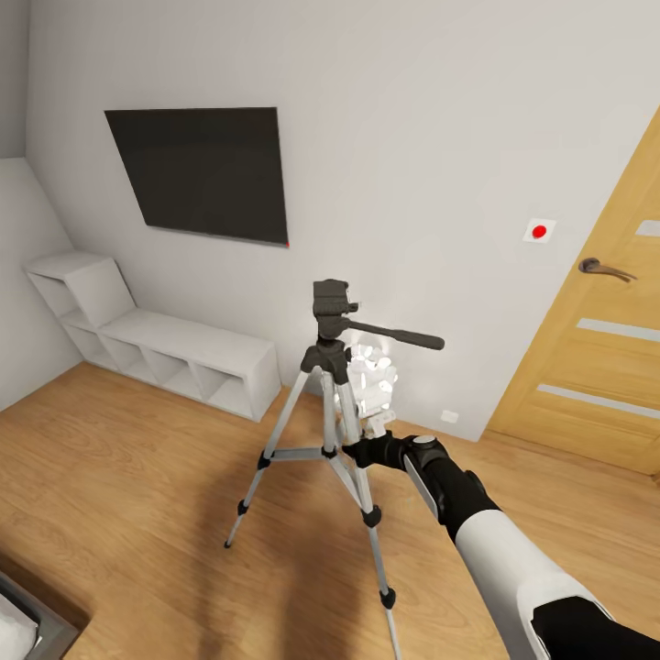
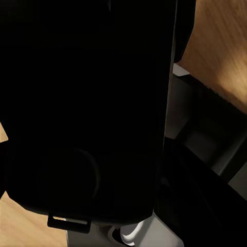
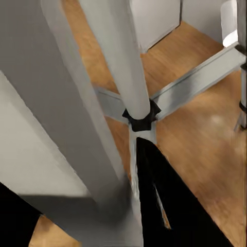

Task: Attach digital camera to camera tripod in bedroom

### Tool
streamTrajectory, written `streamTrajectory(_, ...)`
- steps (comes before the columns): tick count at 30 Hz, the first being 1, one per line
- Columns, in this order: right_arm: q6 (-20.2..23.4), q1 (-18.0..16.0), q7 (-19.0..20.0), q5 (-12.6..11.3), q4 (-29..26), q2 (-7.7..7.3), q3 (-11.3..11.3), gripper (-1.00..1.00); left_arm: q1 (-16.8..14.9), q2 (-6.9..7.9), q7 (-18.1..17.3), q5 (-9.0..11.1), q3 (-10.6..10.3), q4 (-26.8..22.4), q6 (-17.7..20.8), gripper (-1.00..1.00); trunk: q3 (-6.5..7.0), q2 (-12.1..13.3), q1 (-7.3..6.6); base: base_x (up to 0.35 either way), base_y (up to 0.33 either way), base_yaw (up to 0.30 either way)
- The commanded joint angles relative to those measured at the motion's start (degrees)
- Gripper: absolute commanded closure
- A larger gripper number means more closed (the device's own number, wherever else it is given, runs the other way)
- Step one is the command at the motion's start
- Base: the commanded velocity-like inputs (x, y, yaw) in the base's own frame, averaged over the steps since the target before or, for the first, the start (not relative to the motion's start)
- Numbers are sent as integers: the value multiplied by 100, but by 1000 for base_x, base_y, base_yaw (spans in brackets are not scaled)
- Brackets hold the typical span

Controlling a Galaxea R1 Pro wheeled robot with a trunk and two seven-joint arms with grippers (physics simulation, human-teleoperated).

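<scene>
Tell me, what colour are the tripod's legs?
Silver metal, with black joints and feet. The camera tripod shows best in the head view, standing on the wood floor.

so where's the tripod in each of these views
Head view: the tripod stands mid-picture on the wood floor, its black head below the wall TV; the right gripper is at its legs.
Left wrist view: mostly dark; I cannot make out the tripod there.
Right wrist view: very close, its silver centre column and black brace joint run through the middle.
Shared landmark: the wood floor, seen in all three.
</scene>
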Motion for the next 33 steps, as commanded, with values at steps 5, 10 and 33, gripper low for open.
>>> streamTrajectory(5, 37, -4, -13, -44, -2, 5, -6, 100, -5, 1, -32, 54, -48, 7, -12, 100, -10, -11, 3, 0, 0, 0)
streamTrajectory(10, 31, -4, -19, -60, 11, 6, -6, 100, -5, 1, -32, 54, -48, 8, -12, 100, -10, -11, 3, 0, 0, 0)
streamTrajectory(33, 37, 31, -135, -52, 29, -12, -15, 100, -13, 1036, 83, -6, -40, -2900, 1738, 100, -10, -11, 3, 0, 0, 0)
